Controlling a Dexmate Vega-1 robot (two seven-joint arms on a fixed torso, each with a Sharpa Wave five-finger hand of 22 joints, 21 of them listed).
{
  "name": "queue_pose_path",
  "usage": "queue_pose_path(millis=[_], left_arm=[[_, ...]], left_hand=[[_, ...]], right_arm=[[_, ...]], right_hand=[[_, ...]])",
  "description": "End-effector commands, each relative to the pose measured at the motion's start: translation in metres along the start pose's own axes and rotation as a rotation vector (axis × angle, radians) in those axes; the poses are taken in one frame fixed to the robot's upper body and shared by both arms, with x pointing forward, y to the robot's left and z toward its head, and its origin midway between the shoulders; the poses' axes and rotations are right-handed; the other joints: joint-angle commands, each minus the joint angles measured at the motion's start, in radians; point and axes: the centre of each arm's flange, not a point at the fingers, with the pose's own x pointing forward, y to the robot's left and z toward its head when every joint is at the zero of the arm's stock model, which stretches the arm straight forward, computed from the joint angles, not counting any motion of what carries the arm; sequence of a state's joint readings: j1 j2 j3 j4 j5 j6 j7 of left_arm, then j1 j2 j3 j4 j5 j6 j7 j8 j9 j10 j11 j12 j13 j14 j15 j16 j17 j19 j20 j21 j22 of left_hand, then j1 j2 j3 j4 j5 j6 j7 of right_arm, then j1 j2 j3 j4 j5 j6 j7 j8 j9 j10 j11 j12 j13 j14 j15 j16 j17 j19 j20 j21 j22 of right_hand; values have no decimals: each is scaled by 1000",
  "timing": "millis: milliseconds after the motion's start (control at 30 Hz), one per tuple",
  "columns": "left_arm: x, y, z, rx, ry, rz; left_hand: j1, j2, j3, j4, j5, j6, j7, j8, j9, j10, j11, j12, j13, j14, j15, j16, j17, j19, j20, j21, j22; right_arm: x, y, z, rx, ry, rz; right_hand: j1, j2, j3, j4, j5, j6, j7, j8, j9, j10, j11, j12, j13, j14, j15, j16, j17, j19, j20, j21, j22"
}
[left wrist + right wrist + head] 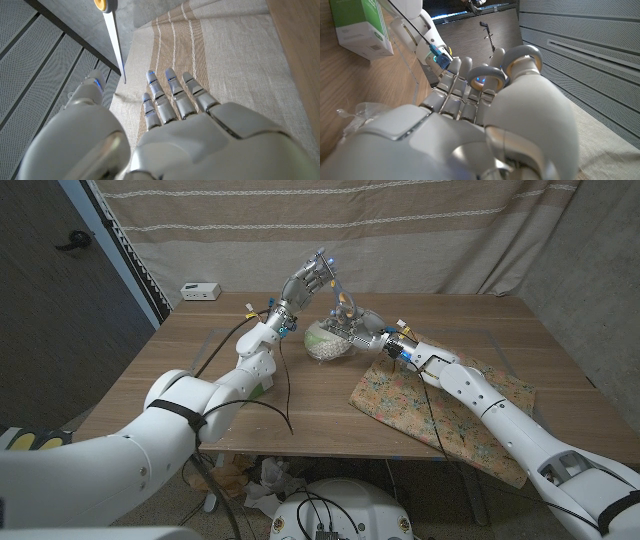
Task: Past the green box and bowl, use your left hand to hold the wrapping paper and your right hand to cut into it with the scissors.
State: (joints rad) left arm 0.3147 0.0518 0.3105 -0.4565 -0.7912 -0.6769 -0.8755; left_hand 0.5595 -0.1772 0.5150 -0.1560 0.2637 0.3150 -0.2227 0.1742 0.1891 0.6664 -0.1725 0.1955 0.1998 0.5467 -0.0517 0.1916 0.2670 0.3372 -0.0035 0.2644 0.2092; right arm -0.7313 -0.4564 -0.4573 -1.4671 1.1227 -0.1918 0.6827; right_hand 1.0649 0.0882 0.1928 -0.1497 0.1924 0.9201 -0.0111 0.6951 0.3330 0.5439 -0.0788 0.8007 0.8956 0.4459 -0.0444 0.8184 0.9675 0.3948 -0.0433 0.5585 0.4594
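my left hand (308, 278) is raised above the far part of the table (200, 380), fingers spread, grasping nothing. my right hand (347, 323) grips the scissors (339, 292), its fingers through the orange loops, the blades pointing up toward the left hand. the bowl (327, 343) sits just under the right hand. the wrapping paper (400, 395) lies flat under my right forearm. the green box (364, 27) stands on the table
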Motion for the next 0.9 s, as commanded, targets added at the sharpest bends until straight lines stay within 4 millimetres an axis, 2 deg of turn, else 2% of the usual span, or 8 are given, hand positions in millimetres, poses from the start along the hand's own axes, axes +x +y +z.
queue_pose_path(millis=[33, 300, 767, 900], left_arm=[[-7, 6, 5, 19, -18, 23], [-11, 11, 8, 26, -26, 45], [-17, 14, 9, 30, -26, 60], [-18, 15, 9, 33, -24, 64]], left_hand=[[-10, -2, -6, 0, 8, -6, 1, 8, 3, -5, -15, -2, 3, -9, -161, 4, -1, 2, 3, -3, 0], [-12, 1, -12, 1, 10, 5, 1, 16, 4, -8, -26, 1, 4, -16, -161, 4, -4, -2, 4, -4, 0], [-15, 2, -18, 2, 12, 14, 1, 22, 5, -13, -25, 2, 5, -23, -161, 4, -7, -5, 5, -6, 0], [-16, 3, -19, 2, 13, 15, 1, 22, 5, -16, -26, 2, 5, -24, -161, 4, -8, -5, 5, -6, 0]], right_arm=[[0, 1, -1, 27, 1, -12], [0, 3, 7, 19, -9, -16], [-4, 4, 13, 22, -12, -48], [-6, 4, 14, 21, -16, -60]], right_hand=[[49, 40, -6, 1, 3, -19, -8, -4, 3, 24, -12, 125, -7, 36, -160, 30, 11, 21, -20, 29, 23], [53, 42, -11, 2, 4, -27, -8, -5, 12, 50, -10, 140, -16, 61, -163, 60, 20, 24, -18, 55, 40], [54, 46, -17, 4, 5, -34, -7, -7, 21, 47, -8, 152, -17, 59, -162, 81, 27, 22, -18, 79, 56], [53, 45, -21, 5, 4, -39, -5, -6, 29, 69, -11, 162, -26, 74, -163, 96, 30, 27, -17, 95, 63]])
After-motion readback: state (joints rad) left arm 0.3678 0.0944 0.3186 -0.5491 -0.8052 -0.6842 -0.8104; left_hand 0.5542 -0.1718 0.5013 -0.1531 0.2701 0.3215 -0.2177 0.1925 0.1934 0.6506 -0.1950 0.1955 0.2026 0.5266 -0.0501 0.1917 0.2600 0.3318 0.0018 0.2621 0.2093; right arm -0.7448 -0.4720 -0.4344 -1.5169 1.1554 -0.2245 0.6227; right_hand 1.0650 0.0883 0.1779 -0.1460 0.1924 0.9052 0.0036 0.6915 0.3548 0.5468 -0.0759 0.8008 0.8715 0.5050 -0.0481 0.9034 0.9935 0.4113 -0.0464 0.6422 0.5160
